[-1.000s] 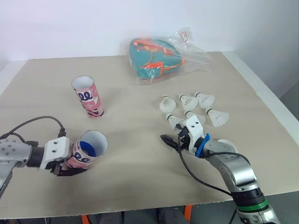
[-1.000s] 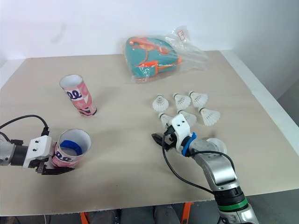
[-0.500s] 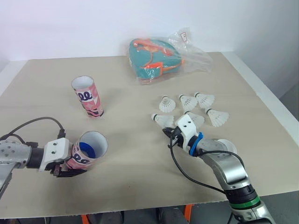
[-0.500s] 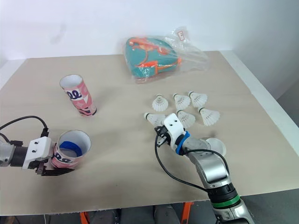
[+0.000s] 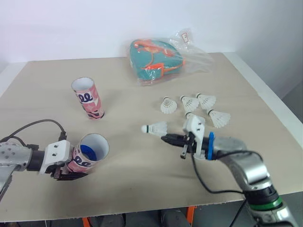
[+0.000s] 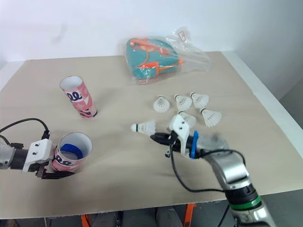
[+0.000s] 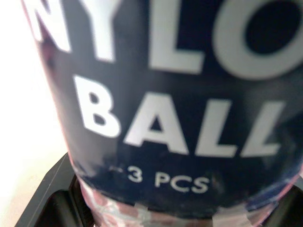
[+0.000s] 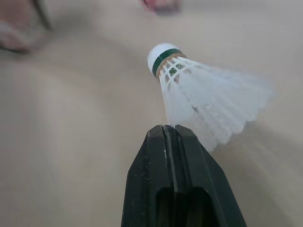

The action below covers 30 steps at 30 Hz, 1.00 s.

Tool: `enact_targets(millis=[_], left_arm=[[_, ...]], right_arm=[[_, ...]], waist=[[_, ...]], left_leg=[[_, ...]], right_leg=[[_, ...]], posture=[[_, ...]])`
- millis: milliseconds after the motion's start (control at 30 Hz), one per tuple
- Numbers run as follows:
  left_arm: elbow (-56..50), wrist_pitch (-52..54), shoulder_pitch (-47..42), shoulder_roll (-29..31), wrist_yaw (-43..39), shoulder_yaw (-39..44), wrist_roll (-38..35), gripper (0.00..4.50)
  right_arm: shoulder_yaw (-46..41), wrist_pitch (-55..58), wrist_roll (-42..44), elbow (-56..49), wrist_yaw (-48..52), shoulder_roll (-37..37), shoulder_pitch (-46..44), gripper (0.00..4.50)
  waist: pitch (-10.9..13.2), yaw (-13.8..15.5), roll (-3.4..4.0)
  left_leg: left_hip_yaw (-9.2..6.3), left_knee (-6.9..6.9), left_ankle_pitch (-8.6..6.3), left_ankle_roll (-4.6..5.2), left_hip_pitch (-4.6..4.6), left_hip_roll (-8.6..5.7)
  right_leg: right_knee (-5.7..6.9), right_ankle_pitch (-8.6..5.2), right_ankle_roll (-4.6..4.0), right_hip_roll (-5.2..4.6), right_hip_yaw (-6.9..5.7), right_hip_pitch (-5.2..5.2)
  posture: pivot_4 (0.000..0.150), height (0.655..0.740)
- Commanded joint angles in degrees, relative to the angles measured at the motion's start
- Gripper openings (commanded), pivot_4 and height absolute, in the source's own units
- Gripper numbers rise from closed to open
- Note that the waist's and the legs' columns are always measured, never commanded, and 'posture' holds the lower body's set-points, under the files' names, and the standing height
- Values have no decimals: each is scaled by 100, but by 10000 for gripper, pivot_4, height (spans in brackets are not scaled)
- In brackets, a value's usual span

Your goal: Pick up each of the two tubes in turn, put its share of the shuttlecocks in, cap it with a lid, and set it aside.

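While the left pincer (image 5: 71,174) clamped the tilted tube (image 5: 89,153) at 8 o'clock on the desk (image 5: 132,163), open mouth raised toward us, the right pincer (image 5: 166,138) was pinched tight on the skirt edge of 1 shuttlecock (image 5: 156,128) near the centre. We saw 5 more shuttlecocks (image 5: 190,102) lying at 3 o'clock and the 2nd tube (image 5: 88,98) upright at 10 o'clock.
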Motion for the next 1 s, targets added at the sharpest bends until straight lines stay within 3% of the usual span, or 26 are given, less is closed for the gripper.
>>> enact_targets(millis=[33, 267, 533, 1000], left_arm=[[225, -3, 56, -37, -354, -485, 124, 33855], [566, 296, -440, -342, -500, -708, -18, 33855], [483, 735, -809, -526, -572, -864, -14, 33855], [201, 1133, -882, -605, -491, -841, -33, 33855]], right_arm=[[-190, -151, 477, -55, 724, -153, -688, 246], [580, -829, 97, 241, 1917, -259, -1624, 246], [1117, -1520, -290, 1408, 2252, 727, -3001, 246], [1602, -2510, -992, 2418, 2889, 1230, -3659, 246]], waist=[[-2, 2, 1], [-18, 20, 39], [-14, 42, 50], [-12, 156, 54]], left_leg=[[1, -2, 0, 0, 6, 3], [1, -6, -9, 15, 19, 2], [-1, 22, -5, 18, 19, -2], [-3, 27, -5, 19, 14, -10]], right_leg=[[1, -1, -1, 3, 0, 4], [3, -9, -16, 5, 0, 17], [6, 0, 9, 2, 0, 28], [11, 11, -18, -6, 0, 27]], posture=[[1500, 7400], [1500, 7400], [1500, 7400], [1500, 7400]])
